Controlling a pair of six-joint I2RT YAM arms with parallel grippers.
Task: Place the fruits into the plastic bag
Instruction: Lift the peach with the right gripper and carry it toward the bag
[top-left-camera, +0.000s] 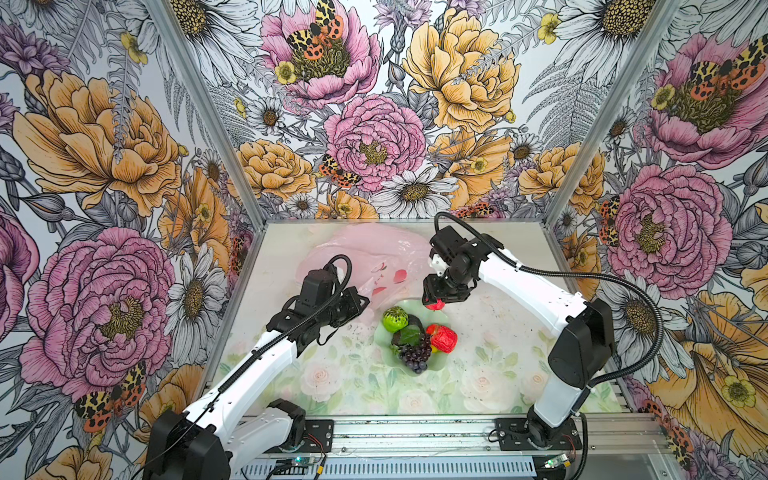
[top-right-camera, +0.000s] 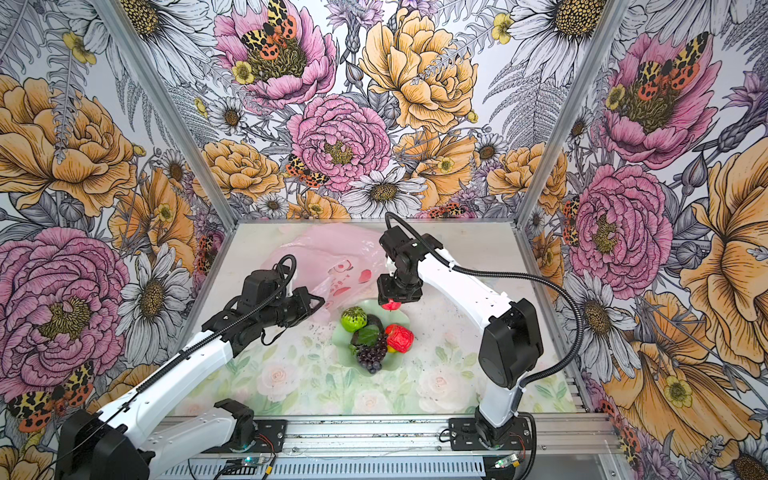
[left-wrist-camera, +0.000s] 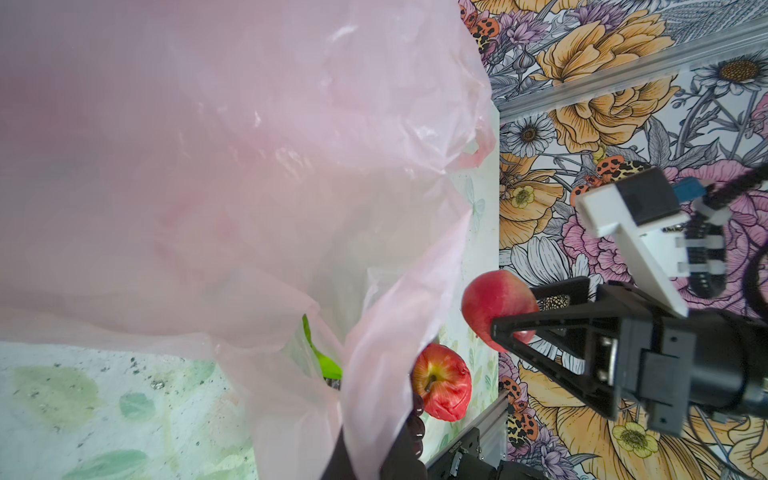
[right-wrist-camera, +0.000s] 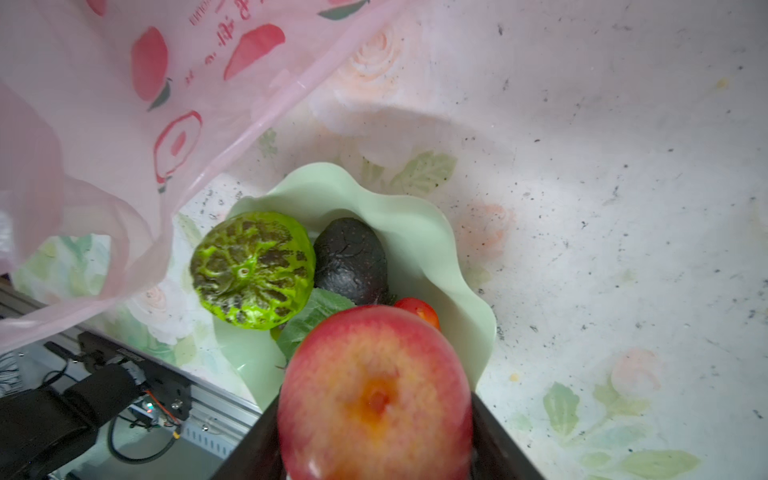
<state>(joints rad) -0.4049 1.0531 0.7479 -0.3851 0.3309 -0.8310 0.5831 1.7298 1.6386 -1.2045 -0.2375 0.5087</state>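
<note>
The right gripper (top-left-camera: 435, 303) is clamped on the pink-red ball (right-wrist-camera: 376, 395), over the far rim of the dish (right-wrist-camera: 419, 249). The left gripper (top-left-camera: 365, 300) is pinched closed on the plastic bag (top-left-camera: 374, 249), which spreads toward the far edge of the tabletop (top-left-camera: 498, 332). The other fruits (top-left-camera: 409, 338) sit in the dish mid-tabletop.

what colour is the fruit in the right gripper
Pink-red fruit, orange-yellow centre; best in right wrist view.

1. Table (top-left-camera: 498, 365): pale top printed with roses and leaves, flecked with dark specks.
2. A pale pink plastic bag (top-left-camera: 374, 245) lies crumpled on its far half.
3. A pale green scalloped dish (right-wrist-camera: 415, 249) sits near the middle, just beside the bag.
</note>
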